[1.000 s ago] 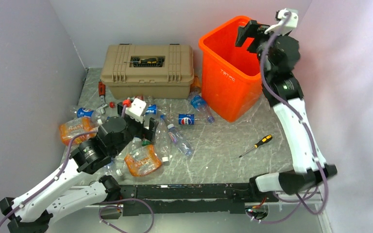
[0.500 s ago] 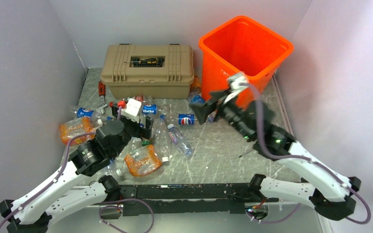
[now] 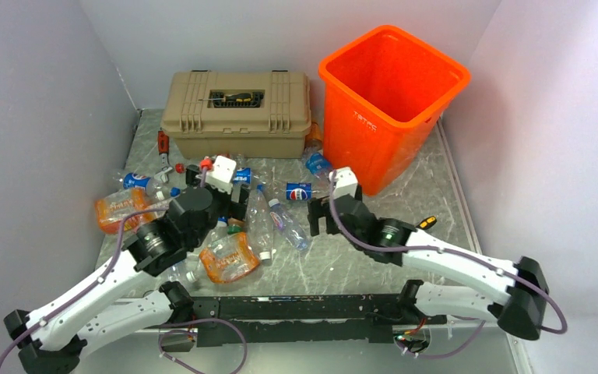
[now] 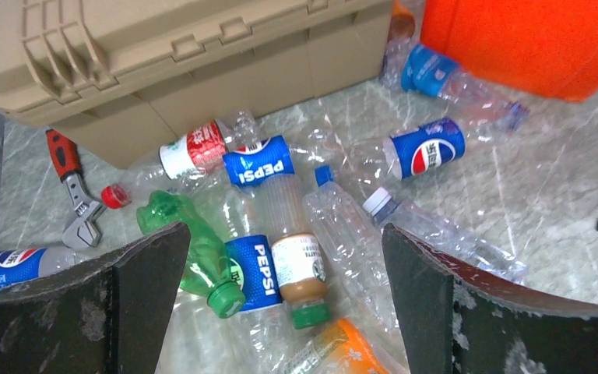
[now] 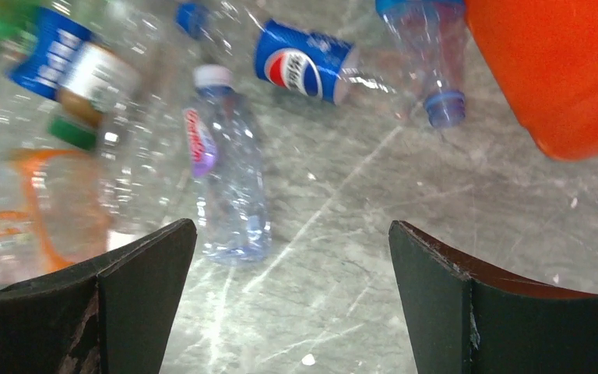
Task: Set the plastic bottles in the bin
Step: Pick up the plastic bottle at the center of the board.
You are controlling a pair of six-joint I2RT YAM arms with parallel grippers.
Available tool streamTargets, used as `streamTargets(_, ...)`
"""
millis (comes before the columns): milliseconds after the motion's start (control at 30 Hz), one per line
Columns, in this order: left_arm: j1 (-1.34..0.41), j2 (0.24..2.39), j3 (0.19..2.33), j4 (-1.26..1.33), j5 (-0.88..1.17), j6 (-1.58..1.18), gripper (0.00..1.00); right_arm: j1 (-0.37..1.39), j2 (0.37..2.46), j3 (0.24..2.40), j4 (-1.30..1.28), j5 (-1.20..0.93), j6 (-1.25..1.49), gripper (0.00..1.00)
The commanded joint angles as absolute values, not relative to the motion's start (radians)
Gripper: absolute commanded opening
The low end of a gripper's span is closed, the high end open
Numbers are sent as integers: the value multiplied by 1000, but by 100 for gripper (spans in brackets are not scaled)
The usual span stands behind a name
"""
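Both arms are held well above the table. The left gripper hangs with its jaws spread wide and nothing between them, right over the thick of the plastic bottles. Straight below it lies a brown-filled bottle with a green cap. A crushed green bottle sits close to the finger on the left of the wrist view, and a Pepsi-labelled bottle lies just ahead. Further ahead of that gripper stands the tan toolbox, with a red-handled wrench lying on the table at its foot. An orange-wrapped bottle lies just beneath the left wrist. Over on the other side, the right gripper is also wide open and carrying nothing, hovering over bare table. A clear bottle with a white cap lies just ahead of it, towards the left-hand finger of its view. Beyond that lies a second Pepsi bottle, and a blue-capped bottle rests beside the bin. The bin stands upright, near and ahead-right of the right gripper and well apart from the left one. A yellow-handled screwdriver peeks out behind the right forearm.
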State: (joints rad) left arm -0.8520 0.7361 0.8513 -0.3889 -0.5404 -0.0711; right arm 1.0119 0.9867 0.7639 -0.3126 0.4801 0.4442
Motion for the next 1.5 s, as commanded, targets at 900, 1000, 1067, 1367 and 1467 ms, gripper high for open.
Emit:
streamTargets(900,-849,814,908,-432,-502,-87,96,1079,1417,786,-77,334,395,71)
streamTargets(1000,-849,817,910,-436,-496,-89,95,1071,1483,815,-85,314,388,71)
streamTargets(1067,-850,820,911,-437,-490,-89,95,1065,1516,824,-84,311,390,72)
streamTargets(1367,-849,827,917,-444,-468,-89,95,1046,1619,847,-77,291,395,81)
streamTargets(1467,-849,822,917,-445,-467,-89,95,1038,1644,844,-62,278,389,76)
